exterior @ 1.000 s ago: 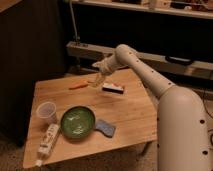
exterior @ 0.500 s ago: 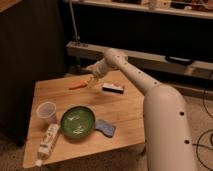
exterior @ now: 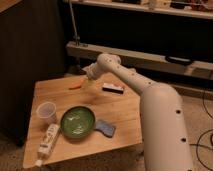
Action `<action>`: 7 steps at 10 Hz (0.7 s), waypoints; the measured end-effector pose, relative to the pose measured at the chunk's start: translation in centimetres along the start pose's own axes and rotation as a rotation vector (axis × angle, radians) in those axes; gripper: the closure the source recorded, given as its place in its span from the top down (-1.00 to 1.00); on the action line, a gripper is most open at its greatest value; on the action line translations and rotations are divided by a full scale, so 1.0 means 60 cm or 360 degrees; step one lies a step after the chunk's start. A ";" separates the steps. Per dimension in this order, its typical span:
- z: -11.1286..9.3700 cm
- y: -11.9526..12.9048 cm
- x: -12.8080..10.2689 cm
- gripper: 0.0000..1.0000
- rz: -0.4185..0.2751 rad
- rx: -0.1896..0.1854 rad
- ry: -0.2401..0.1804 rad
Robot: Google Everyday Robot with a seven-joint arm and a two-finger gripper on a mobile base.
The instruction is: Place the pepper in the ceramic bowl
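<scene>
Gripper: the gripper (exterior: 89, 80) hangs low over the far side of the table (exterior: 52, 92), just right of the pepper; whether it is open or closed cannot be told from here.
Pepper: the pepper (exterior: 75, 86) lies flat on the wood near the far edge, apparently not held, with its length pointing toward the gripper.
Ceramic bowl: the ceramic bowl (exterior: 77, 121) sits well apart from the pepper, toward the near side, and looks empty.
Risk at the grasp: the pepper is slim and low, so a descent slightly off its line would likely nudge or roll it (the far table edge is close) rather than catch it.
Risk of a weak hold: a pinch at the tapered tip may let it slip out during the lift.
Risk on the way: the clear cup (exterior: 46, 111) stands just left of the bowl, and a low sweep of the arm could tip it.
Risk at release: letting go over the rim rather than the middle may bounce the pepper out toward the blue sponge (exterior: 105, 128) or the white bottle (exterior: 47, 141).
Lesser concern: the black-and-white block (exterior: 113, 88) lies to the right of the gripper, under the forearm, and a dropped elbow could shove it.
</scene>
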 end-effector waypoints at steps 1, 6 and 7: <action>0.015 0.000 0.001 0.60 -0.0001 -0.0014 0.0014; 0.057 -0.035 0.037 0.60 0.0039 -0.0021 0.0064; 0.067 -0.033 0.043 0.60 0.0041 -0.0022 0.0071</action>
